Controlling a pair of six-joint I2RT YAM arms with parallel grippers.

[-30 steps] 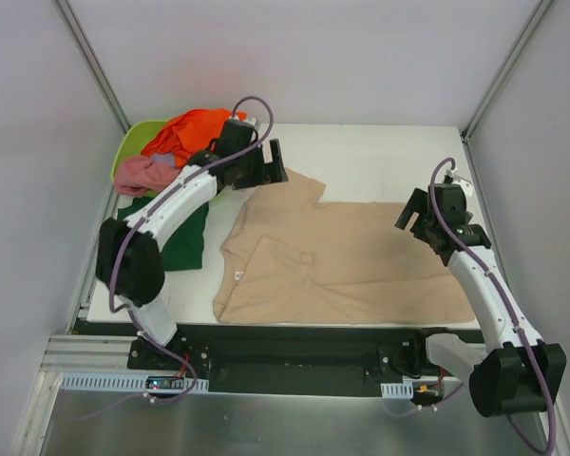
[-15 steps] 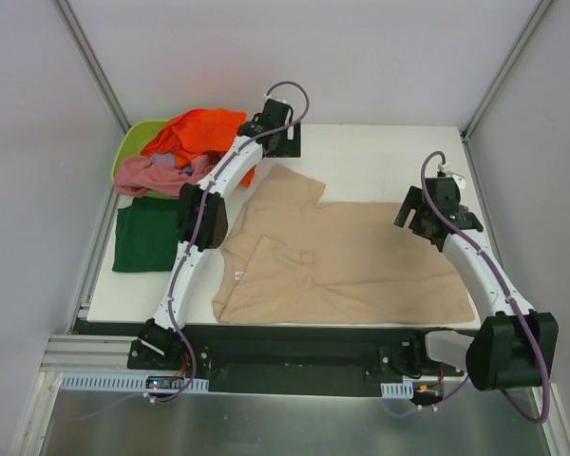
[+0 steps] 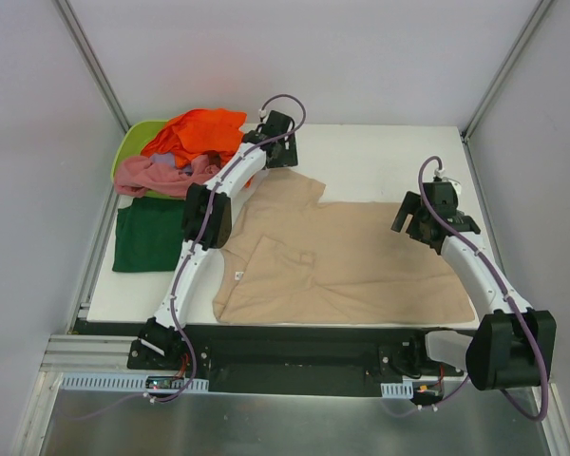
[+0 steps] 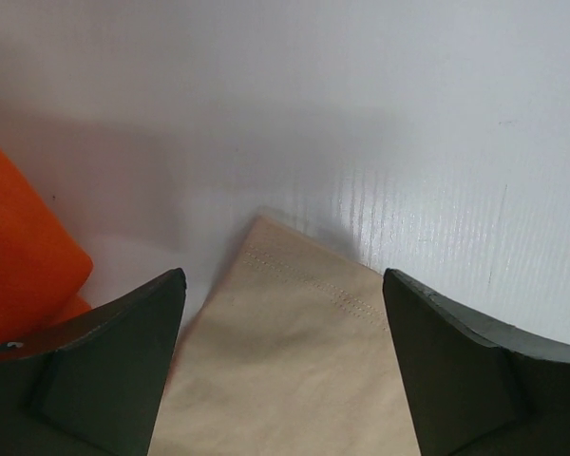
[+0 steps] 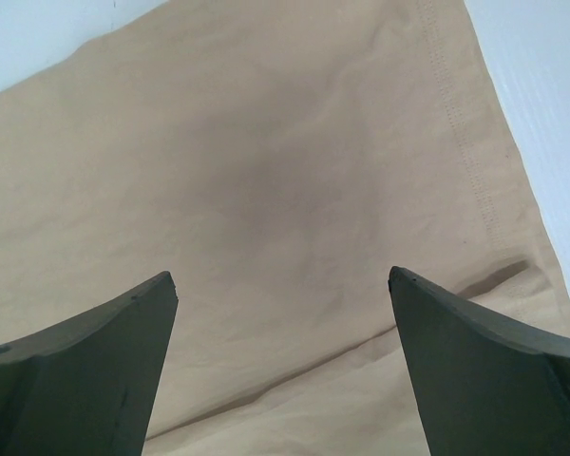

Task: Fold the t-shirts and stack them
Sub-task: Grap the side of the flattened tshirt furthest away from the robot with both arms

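The beige t-shirt lies spread across the middle of the white table. My left gripper is open over its far sleeve, with the stitched hem between the jaws. My right gripper is open above the shirt's right part, near its hemmed edge. The orange t-shirt and the pink t-shirt lie heaped at the far left. The dark green t-shirt lies folded flat on the table's left side. An orange fold shows in the left wrist view.
A lime-green tub sits under the heaped shirts at the far left corner. White walls close in the table on three sides, with metal posts at the corners. The black rail runs along the near edge.
My left arm has come down over the far sleeve of the beige shirt. My right gripper has come down slightly over the shirt's right part.
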